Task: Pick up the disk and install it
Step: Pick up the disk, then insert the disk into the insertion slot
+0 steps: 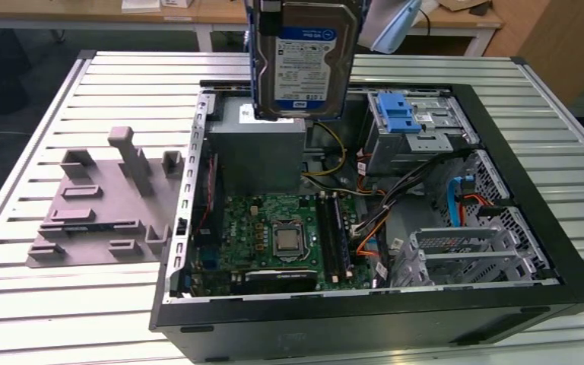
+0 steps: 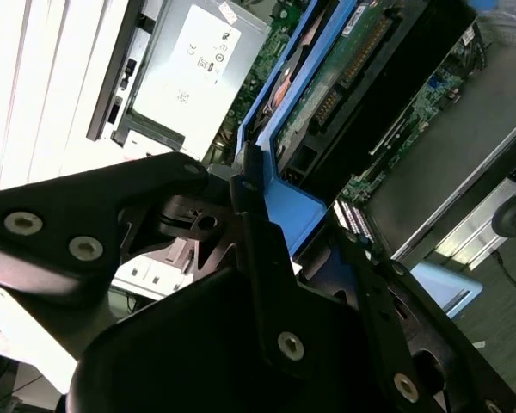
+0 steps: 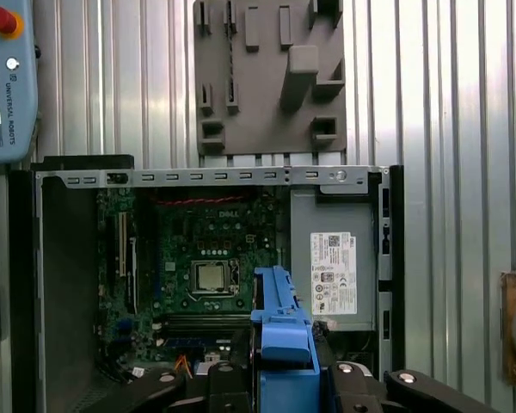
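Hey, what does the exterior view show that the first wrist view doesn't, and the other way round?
Exterior view's extra: the white-and-blue labelled face of the silver hard disk, and the grey metal drive bays with a blue latch. First wrist view's extra: the black claw shut on the disk's blue plastic caddy, plus a grey handheld pendant with a red button. Both share the open black computer case, its green motherboard, the grey slotted fixture block and the ribbed metal table.

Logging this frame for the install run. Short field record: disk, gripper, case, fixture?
disk: held upright above the open computer case, blue caddy on
gripper: shut on the disk's caddy
computer case: lying open on the slatted table, motherboard exposed
fixture block: on the table, exterior view's left of the case
install: not yet seated
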`<state>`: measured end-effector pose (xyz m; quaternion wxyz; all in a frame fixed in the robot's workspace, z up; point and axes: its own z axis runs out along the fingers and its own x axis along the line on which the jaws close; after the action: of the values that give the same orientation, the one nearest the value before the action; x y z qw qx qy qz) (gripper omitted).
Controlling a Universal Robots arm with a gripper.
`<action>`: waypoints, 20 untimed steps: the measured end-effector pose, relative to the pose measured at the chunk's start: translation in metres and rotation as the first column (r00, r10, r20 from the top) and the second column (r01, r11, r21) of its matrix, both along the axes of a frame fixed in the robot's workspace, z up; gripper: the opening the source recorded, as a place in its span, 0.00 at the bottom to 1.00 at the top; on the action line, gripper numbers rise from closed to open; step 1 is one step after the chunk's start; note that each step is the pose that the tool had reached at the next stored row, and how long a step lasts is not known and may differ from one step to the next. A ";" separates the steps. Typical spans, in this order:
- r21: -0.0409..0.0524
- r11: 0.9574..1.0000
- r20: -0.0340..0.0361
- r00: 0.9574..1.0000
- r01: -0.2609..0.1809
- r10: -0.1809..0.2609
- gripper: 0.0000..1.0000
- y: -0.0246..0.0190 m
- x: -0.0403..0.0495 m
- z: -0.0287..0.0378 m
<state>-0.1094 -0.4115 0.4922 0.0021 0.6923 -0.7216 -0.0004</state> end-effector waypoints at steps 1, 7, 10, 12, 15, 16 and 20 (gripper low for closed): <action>0.000 1.000 0.000 1.000 0.000 0.000 0.36 0.0000 0.0031 0.0000; 0.000 1.000 0.000 1.000 0.000 0.000 0.36 -0.0001 0.0125 0.0000; 0.000 1.000 0.000 1.000 0.000 0.000 0.36 0.0000 0.0128 0.0000; 0.000 1.000 0.000 1.000 0.000 0.000 0.36 -0.0001 0.0130 0.0000; 0.000 1.000 0.000 1.000 0.000 0.000 0.36 0.0000 0.0151 0.0000; 0.000 1.000 0.000 1.000 0.000 0.000 0.36 0.0000 0.0151 0.0000; 0.000 1.000 0.000 1.000 0.000 0.000 0.36 0.0000 0.0154 0.0000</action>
<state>-0.0940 -0.4115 0.4922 0.0021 0.6922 -0.7217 -0.0004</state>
